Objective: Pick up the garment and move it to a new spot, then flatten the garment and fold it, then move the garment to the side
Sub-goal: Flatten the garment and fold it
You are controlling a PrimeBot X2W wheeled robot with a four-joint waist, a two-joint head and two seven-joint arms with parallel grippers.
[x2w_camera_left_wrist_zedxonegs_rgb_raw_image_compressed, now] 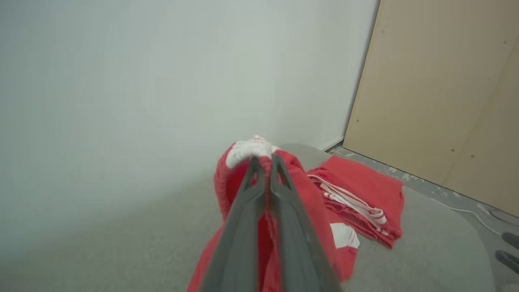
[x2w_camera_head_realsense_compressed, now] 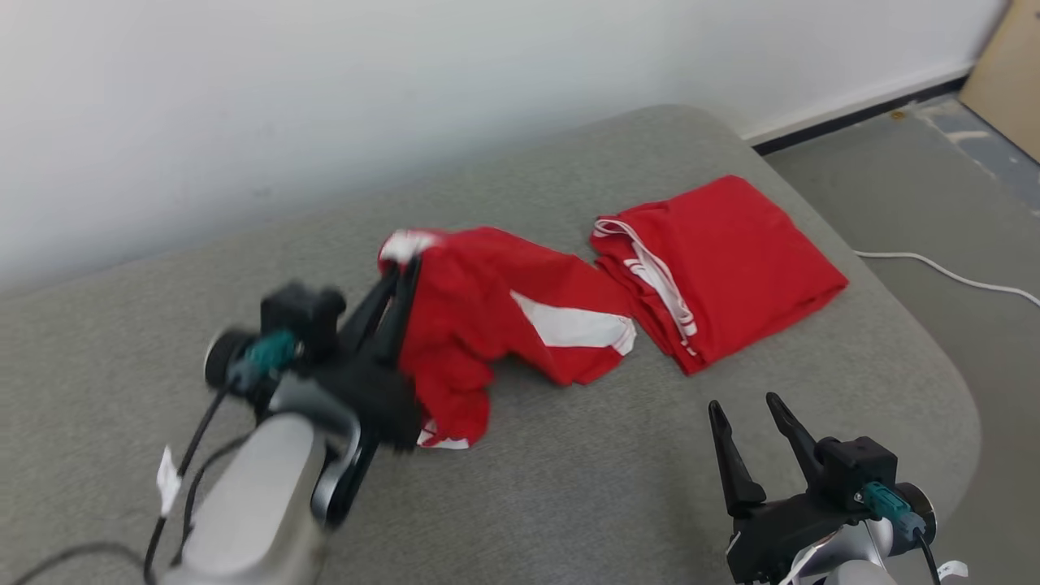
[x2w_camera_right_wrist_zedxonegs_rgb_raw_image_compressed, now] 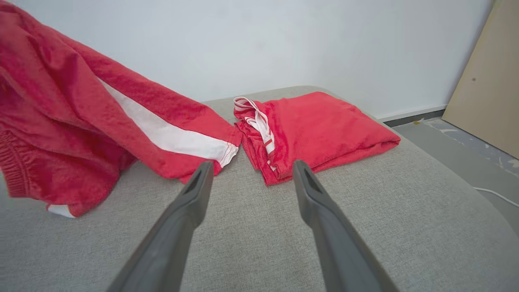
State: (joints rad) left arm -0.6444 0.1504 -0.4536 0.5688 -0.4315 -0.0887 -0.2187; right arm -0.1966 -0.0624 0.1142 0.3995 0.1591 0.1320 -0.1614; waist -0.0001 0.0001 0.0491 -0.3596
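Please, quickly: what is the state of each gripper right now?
Left gripper: closed, holding the red garment.
Right gripper: open, holding nothing.

A grey upholstered cushion (x2w_camera_head_realsense_compressed: pixel 569 487) with rounded corners carries two things. A folded red garment (x2w_camera_head_realsense_compressed: pixel 731 260) with white-striped trim lies flat at about 2 o'clock from the cushion's middle, near its right edge. At its 9 o'clock, red shorts (x2w_camera_head_realsense_compressed: pixel 504 317) with a white side stripe rest only partly on the fabric, one hem just beside the folded piece.
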